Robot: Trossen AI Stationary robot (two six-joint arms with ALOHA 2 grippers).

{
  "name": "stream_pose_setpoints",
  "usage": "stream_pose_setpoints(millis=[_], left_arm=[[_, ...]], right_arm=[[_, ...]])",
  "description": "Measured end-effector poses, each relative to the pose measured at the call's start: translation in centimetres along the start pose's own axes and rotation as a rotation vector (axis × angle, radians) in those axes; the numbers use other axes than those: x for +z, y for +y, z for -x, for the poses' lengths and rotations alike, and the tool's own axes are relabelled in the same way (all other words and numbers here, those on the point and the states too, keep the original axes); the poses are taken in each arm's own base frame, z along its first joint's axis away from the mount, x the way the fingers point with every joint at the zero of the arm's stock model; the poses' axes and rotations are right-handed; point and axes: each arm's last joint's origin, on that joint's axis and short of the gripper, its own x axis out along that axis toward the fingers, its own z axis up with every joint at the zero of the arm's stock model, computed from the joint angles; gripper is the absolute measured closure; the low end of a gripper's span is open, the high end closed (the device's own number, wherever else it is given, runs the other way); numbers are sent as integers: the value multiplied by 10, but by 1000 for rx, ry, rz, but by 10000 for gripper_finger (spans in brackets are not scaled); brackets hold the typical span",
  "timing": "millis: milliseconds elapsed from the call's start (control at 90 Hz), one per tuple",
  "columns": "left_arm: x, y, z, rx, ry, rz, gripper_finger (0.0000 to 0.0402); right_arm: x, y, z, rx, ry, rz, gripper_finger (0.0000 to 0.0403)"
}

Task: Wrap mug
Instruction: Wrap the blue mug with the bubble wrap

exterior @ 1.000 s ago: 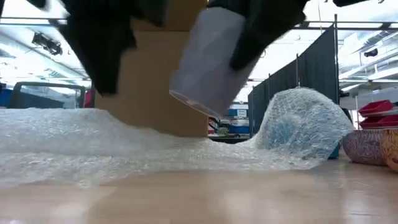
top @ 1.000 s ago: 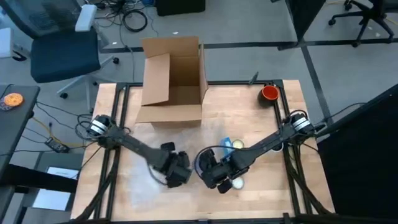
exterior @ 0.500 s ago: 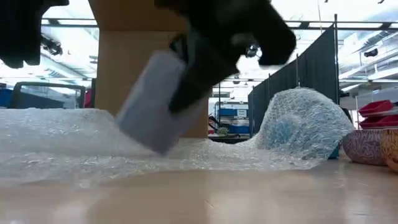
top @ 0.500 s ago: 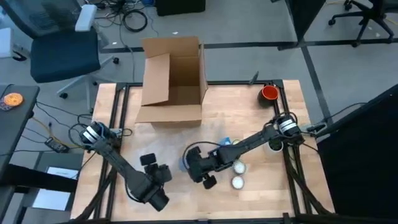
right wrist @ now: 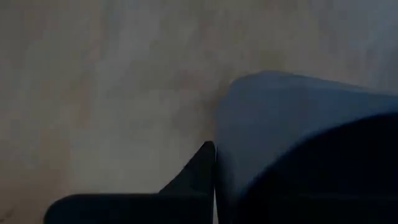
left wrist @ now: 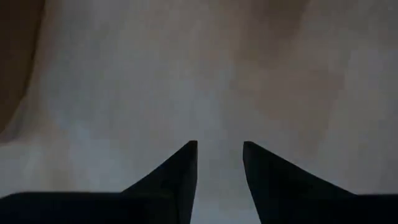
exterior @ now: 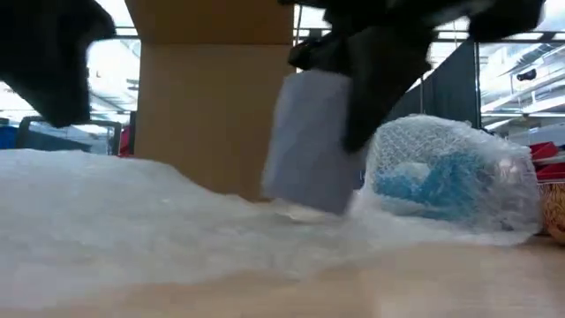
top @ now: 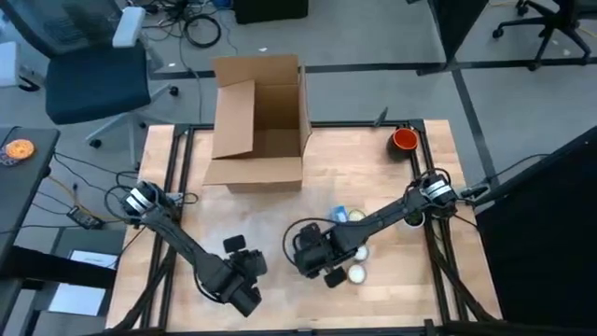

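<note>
The mug (exterior: 309,146) is pale blue-grey and stands nearly upright on the bubble wrap (exterior: 132,221), which lies spread over the table's near middle. My right gripper (exterior: 380,62) comes down on the mug from above and is shut on it; in the high view this gripper (top: 312,254) hides the mug. My left gripper (left wrist: 219,149) hangs open over the wrap at the near left (top: 242,280), with nothing between its fingers. My right gripper holds the mug by its upper part, coming from above. One finger (right wrist: 200,167) lies against the mug's outer wall (right wrist: 249,124); the mug hides the other finger. The mug's lower end (exterior: 300,205) is at the wrap's surface.
A bundle wrapped in bubble wrap with something blue inside (exterior: 450,177) lies just right of the mug. Two white round things (top: 355,273) lie near it. An open cardboard box (top: 256,121) stands at the far side, a red cup (top: 404,140) at the far right.
My right gripper has carried the mug down from a lifted, tilted pose, first toward the table's left, then back right, and the mug is now nearly upright on the wrap. My left gripper has drawn away toward the near left edge. The wrap's near part has bulged up.
</note>
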Motion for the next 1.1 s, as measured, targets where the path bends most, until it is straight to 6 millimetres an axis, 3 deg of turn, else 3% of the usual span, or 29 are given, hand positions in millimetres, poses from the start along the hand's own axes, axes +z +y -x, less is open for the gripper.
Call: stream_pose_setpoints(millis=[311, 611, 878, 1100], left_arm=[[18, 5, -8, -33, -49, -6, 286], [16, 6, -7, -10, -39, -20, 286], [16, 5, -7, -9, -60, -17, 286], [18, 4, -6, -3, -91, -8, 286]], right_arm=[[17, -5, 2, -67, -136, 71, 402], [3, -20, -16, -70, -87, 12, 396], [3, -23, -18, -61, -95, -2, 358], [5, -24, -18, -92, -116, -7, 300]])
